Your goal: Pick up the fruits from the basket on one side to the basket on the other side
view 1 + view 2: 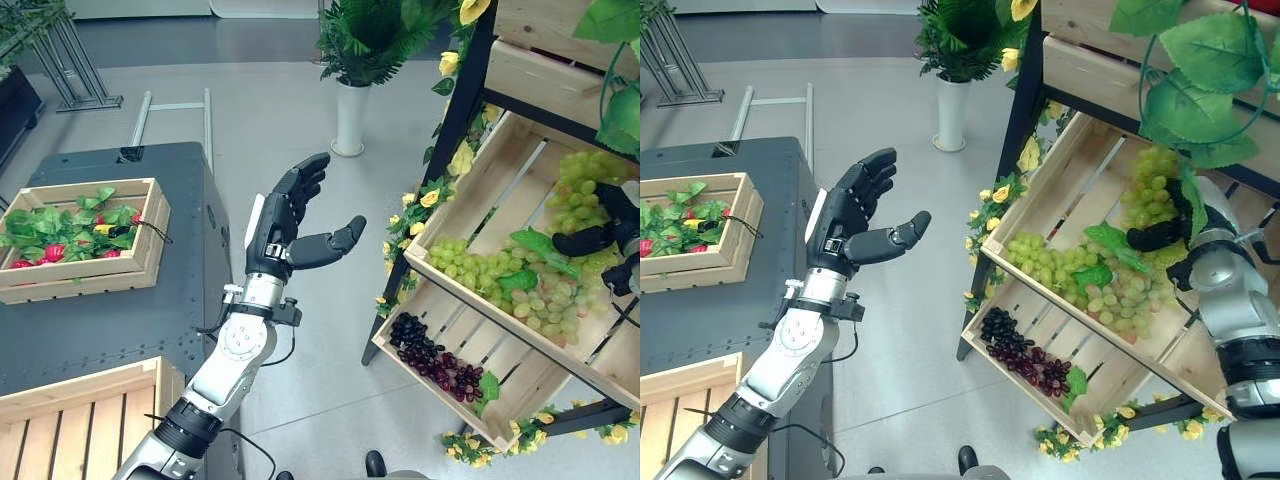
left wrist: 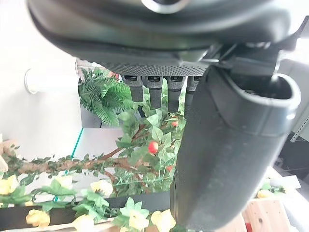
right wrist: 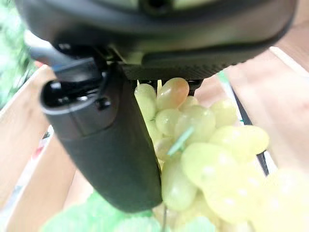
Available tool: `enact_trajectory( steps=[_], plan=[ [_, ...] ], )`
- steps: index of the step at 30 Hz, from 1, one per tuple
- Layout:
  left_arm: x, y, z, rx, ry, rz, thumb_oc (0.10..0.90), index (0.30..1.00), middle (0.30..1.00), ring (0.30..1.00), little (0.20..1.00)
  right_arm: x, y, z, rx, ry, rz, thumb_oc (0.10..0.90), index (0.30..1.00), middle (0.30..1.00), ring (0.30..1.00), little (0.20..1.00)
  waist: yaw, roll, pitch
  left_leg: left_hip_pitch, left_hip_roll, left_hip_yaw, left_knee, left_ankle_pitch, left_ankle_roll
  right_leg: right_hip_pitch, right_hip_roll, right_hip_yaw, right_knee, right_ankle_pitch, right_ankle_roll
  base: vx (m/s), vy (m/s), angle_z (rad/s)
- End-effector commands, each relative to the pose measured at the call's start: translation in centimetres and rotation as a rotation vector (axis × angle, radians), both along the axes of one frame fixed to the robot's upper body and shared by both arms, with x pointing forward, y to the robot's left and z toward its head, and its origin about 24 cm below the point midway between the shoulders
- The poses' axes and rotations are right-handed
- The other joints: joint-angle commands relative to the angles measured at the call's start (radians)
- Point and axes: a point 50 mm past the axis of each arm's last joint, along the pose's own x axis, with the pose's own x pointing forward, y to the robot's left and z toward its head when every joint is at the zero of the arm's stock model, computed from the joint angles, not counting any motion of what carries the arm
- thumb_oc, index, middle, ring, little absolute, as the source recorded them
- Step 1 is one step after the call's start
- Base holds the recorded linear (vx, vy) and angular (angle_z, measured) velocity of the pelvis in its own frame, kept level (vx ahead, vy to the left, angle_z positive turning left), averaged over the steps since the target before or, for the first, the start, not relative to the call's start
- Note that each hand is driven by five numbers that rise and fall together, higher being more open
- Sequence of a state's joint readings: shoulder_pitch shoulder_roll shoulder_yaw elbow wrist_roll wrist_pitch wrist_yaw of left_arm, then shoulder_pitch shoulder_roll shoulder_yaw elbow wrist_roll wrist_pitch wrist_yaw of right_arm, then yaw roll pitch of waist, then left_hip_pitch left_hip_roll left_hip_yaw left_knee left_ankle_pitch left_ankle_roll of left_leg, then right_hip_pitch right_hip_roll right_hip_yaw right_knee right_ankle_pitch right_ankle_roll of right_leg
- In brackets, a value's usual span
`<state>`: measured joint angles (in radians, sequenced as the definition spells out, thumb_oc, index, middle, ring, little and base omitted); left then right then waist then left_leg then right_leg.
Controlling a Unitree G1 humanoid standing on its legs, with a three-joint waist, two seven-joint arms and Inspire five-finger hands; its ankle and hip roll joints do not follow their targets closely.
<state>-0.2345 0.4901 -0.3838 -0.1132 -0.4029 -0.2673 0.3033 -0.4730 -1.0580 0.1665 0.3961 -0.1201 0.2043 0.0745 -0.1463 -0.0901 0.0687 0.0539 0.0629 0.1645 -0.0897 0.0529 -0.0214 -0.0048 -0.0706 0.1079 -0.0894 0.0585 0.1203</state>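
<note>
A tilted wooden crate [image 1: 470,190] on the shelf at the right holds bunches of green grapes [image 1: 500,275]. My right hand [image 1: 600,238] is inside this crate among the upper green grapes [image 1: 1150,185]. In the right wrist view its thumb [image 3: 108,145] lies against grapes [image 3: 203,145] that press up to the palm. A lower crate [image 1: 520,385] holds dark purple grapes [image 1: 435,355]. My left hand [image 1: 290,225] is raised in mid air between table and shelf, open and empty. On the dark table [image 1: 150,310] stands a crate with leaves and red fruits [image 1: 70,235].
An empty slatted wooden crate [image 1: 70,420] sits at the table's near corner. Yellow flowers and leaves [image 1: 420,200] trim the shelf frame. A potted plant in a white vase [image 1: 350,115] stands on the floor behind, with a metal rack [image 1: 75,70] at the far left.
</note>
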Motion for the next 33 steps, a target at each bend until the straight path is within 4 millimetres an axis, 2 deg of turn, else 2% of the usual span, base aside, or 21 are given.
enact_trajectory(
  steps=[1,7,11,18,21,28,33],
  plan=[
    [0.5,-1.2,5.6,0.016,-0.275,-0.070,0.800,0.900,0.900,0.900,0.900,-1.4,-2.5,4.2,-0.242,-0.026,-0.082,0.800,0.900,0.900,0.900,0.900,-0.014,-0.004,-0.047,-0.004,0.054,-0.053,0.002,-0.049,-0.011,-0.008,0.045,-0.026,0.004,0.043,-0.044,-0.01,0.005,-0.12],
    [0.4,-0.9,5.7,0.009,-0.280,-0.051,0.800,0.900,0.900,0.900,0.900,-2.0,-0.5,6.1,-0.226,-0.218,-0.025,0.800,0.900,0.900,0.900,0.900,-0.045,0.007,-0.045,0.002,0.057,-0.035,0.002,-0.056,-0.009,-0.011,0.051,-0.002,0.008,0.039,-0.042,-0.01,0.013,-0.08],
    [0.2,-0.5,5.9,0.006,-0.288,-0.035,0.800,0.900,0.900,0.900,0.900,-2.7,0.8,5.9,-0.242,-0.283,0.011,0.800,0.900,0.900,0.900,0.900,-0.062,0.017,-0.041,0.006,0.057,-0.026,0.002,-0.061,-0.006,-0.012,0.053,0.010,0.008,0.036,-0.041,-0.02,0.022,-0.09],
    [0.1,-0.1,5.9,0.002,-0.283,-0.004,0.800,0.900,0.900,0.900,0.900,-4.1,1.6,6.4,-0.216,-0.446,0.013,0.800,0.900,0.900,0.900,0.900,-0.080,0.033,-0.041,0.017,0.058,-0.004,0.002,-0.068,-0.003,-0.011,0.055,0.026,0.010,0.034,-0.039,0.00,0.023,-0.08],
    [0.0,0.1,6.0,-0.007,-0.287,0.013,0.800,0.900,0.900,0.900,0.900,-4.8,2.9,7.1,-0.137,-0.553,0.081,0.800,0.900,0.900,0.900,0.900,-0.089,0.045,-0.038,0.022,0.059,0.004,0.002,-0.072,-0.002,-0.012,0.055,0.032,0.013,0.031,-0.038,0.00,0.032,-0.10],
    [0.0,0.1,5.6,-0.032,-0.281,0.007,0.800,0.900,0.900,0.900,0.900,-5.8,7.8,7.9,-0.045,-0.790,0.365,0.800,0.900,0.900,0.900,0.900,-0.077,0.062,-0.035,0.031,0.056,0.000,0.002,-0.077,0.002,-0.006,0.052,0.027,0.019,0.022,-0.040,0.00,0.000,0.00],
    [-0.1,-0.1,5.3,-0.044,-0.271,-0.008,0.800,0.900,0.900,0.900,0.900,-6.3,9.5,7.9,0.041,-0.881,0.475,0.800,0.900,0.900,0.900,0.900,-0.066,0.070,-0.036,0.033,0.055,-0.005,0.002,-0.078,0.003,-0.002,0.049,0.015,0.020,0.018,-0.040,0.00,0.000,0.00]
  ],
)
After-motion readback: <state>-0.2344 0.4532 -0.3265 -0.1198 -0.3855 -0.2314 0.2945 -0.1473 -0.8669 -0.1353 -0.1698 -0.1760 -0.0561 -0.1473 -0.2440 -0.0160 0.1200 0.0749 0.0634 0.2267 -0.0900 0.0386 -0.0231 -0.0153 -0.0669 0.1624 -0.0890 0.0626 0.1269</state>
